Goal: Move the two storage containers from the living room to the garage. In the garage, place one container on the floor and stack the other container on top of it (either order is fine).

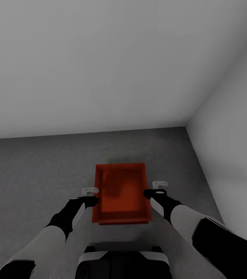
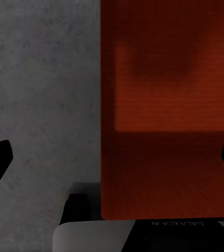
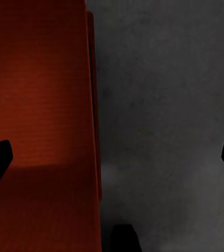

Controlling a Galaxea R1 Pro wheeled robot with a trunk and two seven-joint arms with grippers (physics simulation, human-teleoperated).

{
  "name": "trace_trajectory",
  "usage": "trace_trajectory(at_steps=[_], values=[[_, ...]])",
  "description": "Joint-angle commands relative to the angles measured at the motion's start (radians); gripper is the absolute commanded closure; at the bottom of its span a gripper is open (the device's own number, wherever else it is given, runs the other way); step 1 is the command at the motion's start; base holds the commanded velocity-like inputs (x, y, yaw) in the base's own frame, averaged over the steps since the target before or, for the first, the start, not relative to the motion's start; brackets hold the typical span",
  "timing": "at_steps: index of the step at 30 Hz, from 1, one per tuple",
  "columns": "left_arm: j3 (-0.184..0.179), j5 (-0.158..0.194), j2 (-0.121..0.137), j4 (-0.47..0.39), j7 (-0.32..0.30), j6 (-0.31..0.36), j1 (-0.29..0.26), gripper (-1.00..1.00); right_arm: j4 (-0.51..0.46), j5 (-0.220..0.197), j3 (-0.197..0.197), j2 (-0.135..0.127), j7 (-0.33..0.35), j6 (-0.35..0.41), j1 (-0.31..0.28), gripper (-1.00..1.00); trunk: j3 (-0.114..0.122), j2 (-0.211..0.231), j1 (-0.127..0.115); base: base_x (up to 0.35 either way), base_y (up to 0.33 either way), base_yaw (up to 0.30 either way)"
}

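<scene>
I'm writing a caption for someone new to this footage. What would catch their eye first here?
The orange-red storage container stands out, sitting on the dark grey concrete floor near the corner of two bare white walls. The left gripper and right gripper flank its long sides, both open. A lower edge at its near end hints at a second bin underneath.

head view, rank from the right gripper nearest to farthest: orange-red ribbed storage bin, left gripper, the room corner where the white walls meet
1. Orange-red ribbed storage bin, right beside the right gripper, toward the robot's left.
2. Left gripper, across the bin at its other side.
3. Corner of the white walls, ahead, beyond the bin's far end.
</scene>
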Motion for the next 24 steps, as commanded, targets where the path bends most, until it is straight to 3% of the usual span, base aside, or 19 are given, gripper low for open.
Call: trace_trajectory(at_steps=[1,24], values=[[0.001,0.005,0.000,-0.002,0.004,0.006,0.000,-1.00,-0.002,-0.004,0.008,0.000,-0.006,0.007,0.000,-1.00,0.000,-0.001,0.001,0.000,0.000,0.000],[0.001,0.005,0.001,0.001,0.006,0.006,0.000,-1.00,-0.002,-0.004,0.009,0.000,-0.006,0.007,0.001,-1.00,0.036,-0.001,0.001,0.000,0.000,0.000]])
